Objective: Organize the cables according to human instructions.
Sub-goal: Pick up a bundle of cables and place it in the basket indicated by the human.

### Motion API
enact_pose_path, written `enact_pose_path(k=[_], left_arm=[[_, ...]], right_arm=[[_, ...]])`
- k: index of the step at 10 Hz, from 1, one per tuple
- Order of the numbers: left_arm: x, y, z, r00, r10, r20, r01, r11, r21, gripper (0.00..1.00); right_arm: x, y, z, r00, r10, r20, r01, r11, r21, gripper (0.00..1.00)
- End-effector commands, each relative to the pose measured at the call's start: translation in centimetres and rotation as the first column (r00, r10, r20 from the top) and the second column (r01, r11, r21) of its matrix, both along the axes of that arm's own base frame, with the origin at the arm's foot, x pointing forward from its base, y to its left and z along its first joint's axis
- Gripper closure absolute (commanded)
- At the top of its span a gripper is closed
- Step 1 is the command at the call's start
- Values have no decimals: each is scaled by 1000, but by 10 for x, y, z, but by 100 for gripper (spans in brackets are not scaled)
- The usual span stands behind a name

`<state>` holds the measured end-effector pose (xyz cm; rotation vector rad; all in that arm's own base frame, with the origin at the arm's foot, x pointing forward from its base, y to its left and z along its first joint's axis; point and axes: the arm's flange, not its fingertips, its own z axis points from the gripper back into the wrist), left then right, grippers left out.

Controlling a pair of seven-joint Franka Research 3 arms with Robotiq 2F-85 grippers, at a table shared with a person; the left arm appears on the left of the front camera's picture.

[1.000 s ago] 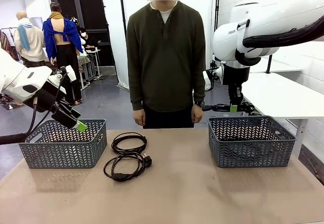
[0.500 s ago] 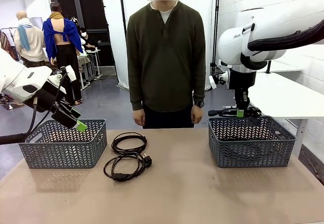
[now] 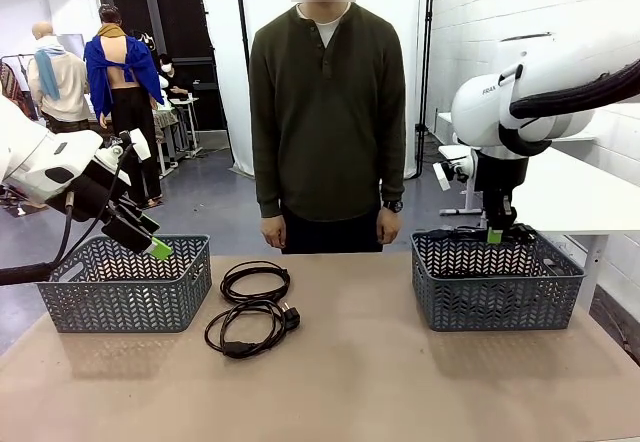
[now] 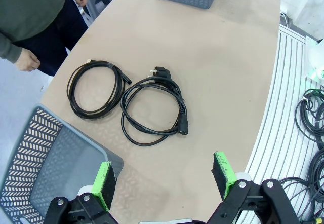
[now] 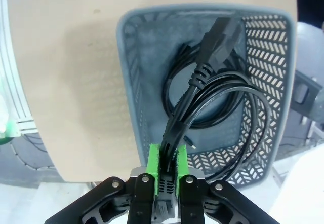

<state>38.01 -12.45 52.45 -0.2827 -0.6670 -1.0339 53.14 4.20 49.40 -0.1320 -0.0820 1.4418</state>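
While the coiled cable (image 5: 212, 36) hangs over the right basket (image 3: 497, 297), we should lower it well inside the walls before letting go, so no loop drapes over the rim. Our right gripper (image 5: 167, 155) is pressed together, pinching the cable's bunched strands. Our left gripper (image 4: 163, 163) is spread wide and empty near the left basket (image 4: 45, 148).
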Motion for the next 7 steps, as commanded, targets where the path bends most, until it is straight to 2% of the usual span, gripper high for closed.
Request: enact_pose_path(k=[1,7], left_arm=[[1,2,-2,1000,-15,-2,15,1000,-15,0],[1,2,-2,1000,-15,-2,15,1000,-15,0]], right_arm=[[1,-8,-11,999,25,23,-25,1000,1,100],[18,-4,-35,999,41,24,-42,999,5,100]])
